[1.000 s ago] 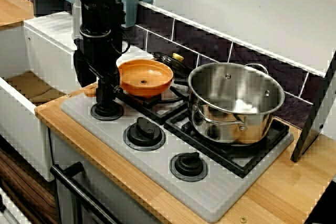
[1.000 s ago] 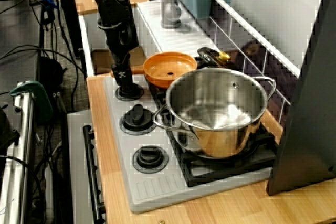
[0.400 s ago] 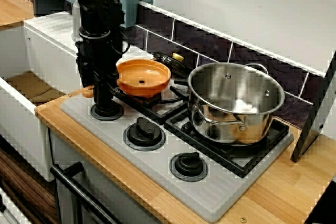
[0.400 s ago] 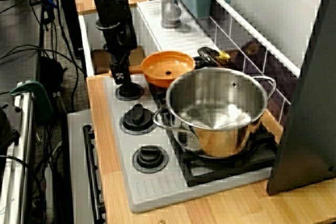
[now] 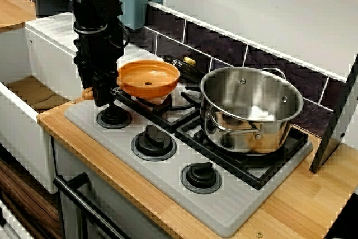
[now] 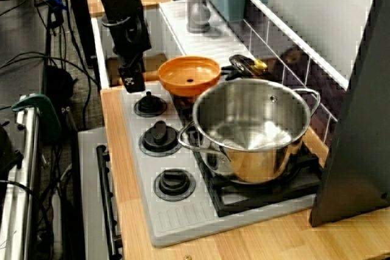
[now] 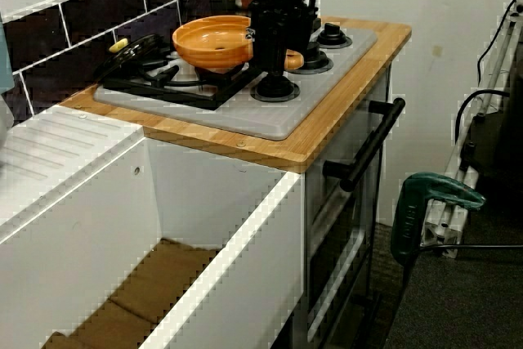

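Though mostly behind the fingers point(image 5: 105, 94), orange pan's handle point(image 5: 88, 93) (tip visible).

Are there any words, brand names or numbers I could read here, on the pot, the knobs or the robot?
No text can be read in any view.
White mark on the end effector: too blurred to read.
Pot, pan, knobs: no lettering shows.

Glossy orange plastic pan point(image 5: 147, 79), matt wooden counter point(image 5: 305, 208)
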`<state>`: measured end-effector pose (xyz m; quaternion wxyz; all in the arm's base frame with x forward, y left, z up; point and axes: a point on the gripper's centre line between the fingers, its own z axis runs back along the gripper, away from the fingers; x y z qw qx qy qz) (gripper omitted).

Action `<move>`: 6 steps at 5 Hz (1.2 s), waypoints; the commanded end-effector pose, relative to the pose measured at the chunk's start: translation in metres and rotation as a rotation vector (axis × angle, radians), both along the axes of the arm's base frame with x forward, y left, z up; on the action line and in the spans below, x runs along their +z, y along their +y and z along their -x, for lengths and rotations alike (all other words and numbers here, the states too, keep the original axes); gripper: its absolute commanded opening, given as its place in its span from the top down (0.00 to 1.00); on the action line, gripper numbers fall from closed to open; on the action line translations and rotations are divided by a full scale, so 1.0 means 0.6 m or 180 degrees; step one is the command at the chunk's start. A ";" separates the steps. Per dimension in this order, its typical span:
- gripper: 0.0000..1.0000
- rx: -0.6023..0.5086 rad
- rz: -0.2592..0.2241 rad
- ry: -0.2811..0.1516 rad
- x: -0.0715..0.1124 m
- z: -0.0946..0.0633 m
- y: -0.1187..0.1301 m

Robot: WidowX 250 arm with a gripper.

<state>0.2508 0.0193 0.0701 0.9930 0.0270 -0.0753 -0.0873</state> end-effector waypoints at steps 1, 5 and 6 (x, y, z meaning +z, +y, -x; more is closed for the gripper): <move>1.00 0.0016 0.0077 -0.0283 0.071 -0.016 0.006; 1.00 -0.0012 0.0108 -0.0336 0.134 -0.075 -0.029; 1.00 -0.0040 0.0047 -0.0365 0.143 -0.081 -0.039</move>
